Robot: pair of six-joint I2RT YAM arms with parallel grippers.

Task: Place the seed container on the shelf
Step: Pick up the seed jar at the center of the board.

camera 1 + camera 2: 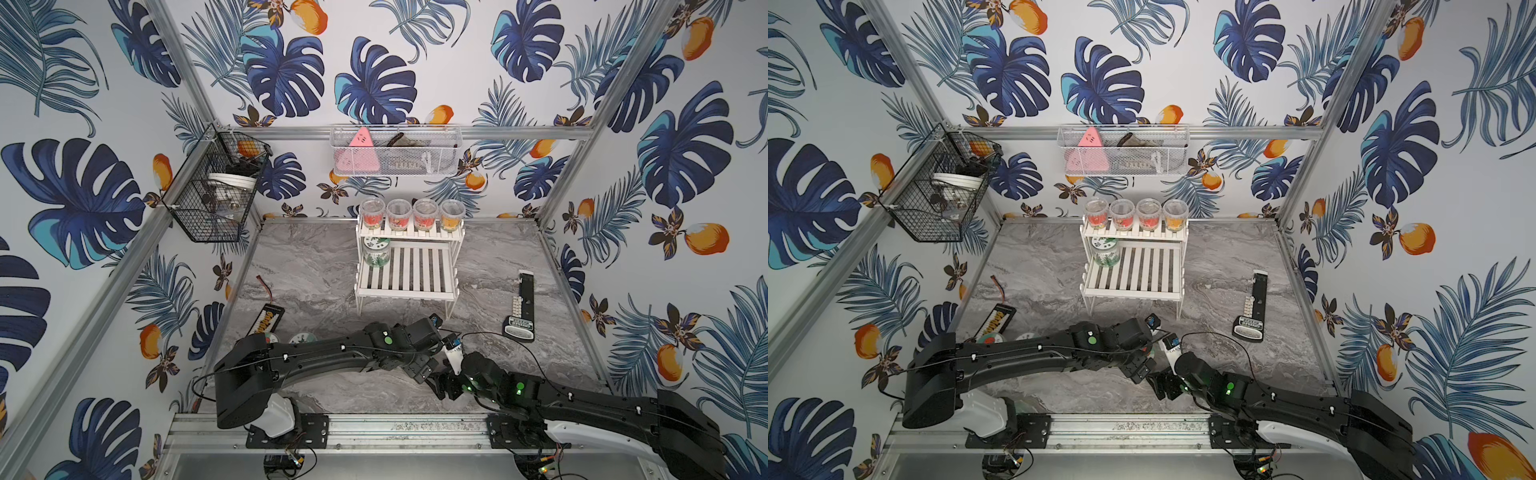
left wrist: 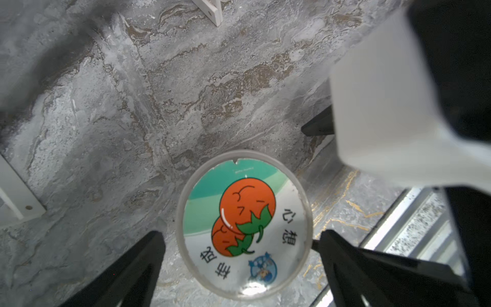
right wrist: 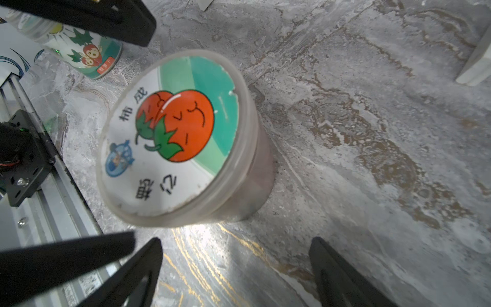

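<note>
Marble desk (image 1: pixel 316 266); white shelf (image 1: pixel 405 270) at back, lower tier mostly bare. Left hand (image 2: pixel 240 235) released, jaws straddling seed container (image 2: pixel 243 210), upright on desk near front rail (image 3: pixel 61 212). Right hand (image 3: pixel 236 240) released, empty, just beside. Best: centre jaws, clench below lid rim, lift straight.

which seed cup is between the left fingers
The tomato-lid cup, upright on the table between the open left fingers. The other cups sit on the shelf or farther off.
</note>
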